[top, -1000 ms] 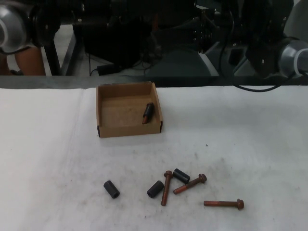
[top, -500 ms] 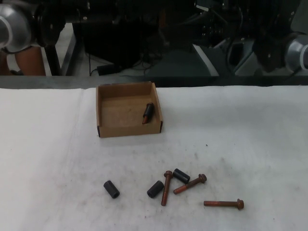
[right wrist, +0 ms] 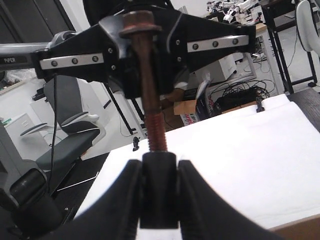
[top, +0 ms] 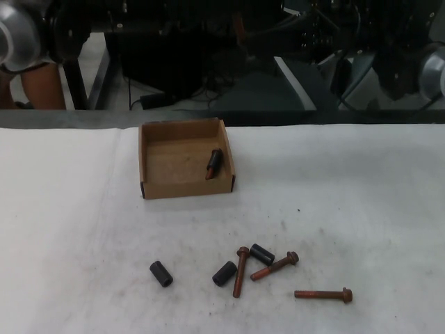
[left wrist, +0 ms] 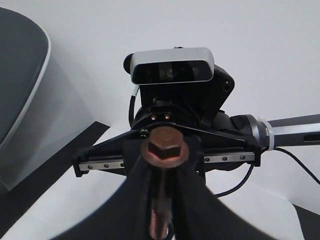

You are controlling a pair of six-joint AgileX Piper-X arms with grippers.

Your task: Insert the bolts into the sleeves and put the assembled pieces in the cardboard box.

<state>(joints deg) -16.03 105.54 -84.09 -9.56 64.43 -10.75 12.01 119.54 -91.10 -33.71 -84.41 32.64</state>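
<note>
White tabletop (top: 361,195) with cardboard box (top: 184,188), one finished piece (top: 214,163) inside. Left pincer (left wrist: 164,174) pinching bolt (left wrist: 164,150), right pincer (right wrist: 159,167) pinching sleeve (right wrist: 159,196), aligned end to end, evidently for insertion.

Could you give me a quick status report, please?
Left gripper shut on bolt; right gripper shut on sleeve. Bolt tip at sleeve mouth. One assembled piece in cardboard box. Nothing blocking.

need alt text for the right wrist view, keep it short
Up close, the right tool grips a black sleeve. The left tool, facing it, holds a copper bolt whose threaded end meets the sleeve's open end. Behind them are the white bench and a workshop room.
</note>
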